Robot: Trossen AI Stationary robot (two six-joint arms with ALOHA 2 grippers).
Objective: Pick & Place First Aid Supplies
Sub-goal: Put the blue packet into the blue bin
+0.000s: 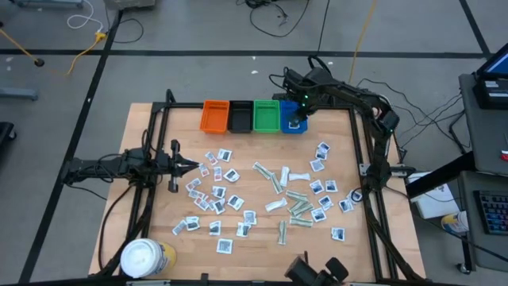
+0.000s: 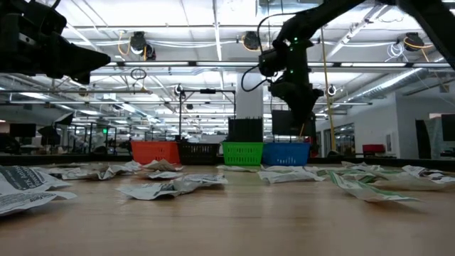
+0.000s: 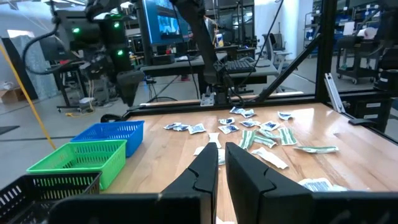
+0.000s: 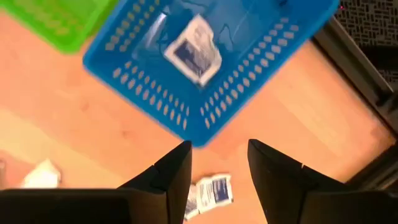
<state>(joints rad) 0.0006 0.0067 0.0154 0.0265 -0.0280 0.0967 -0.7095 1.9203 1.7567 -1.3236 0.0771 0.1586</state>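
Right end effector [image 4: 216, 163] is held above the blue bin [image 4: 155, 106], jaws parted, nothing gripped; a white sachet [image 4: 194, 51] is seen inside the bin, lying flat and skewed to the walls, apparently just dropped. Remaining packets [image 1: 270, 195] are scattered flat on the table [image 1: 151, 222], long axes random. Left end effector [image 1: 187, 166] is parked at the left edge, nearly closed, empty.

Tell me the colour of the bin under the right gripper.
Blue. The bin shows best in the right wrist view, with a white sachet inside.

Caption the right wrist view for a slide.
Open right tool above blue bin holding one sachet.
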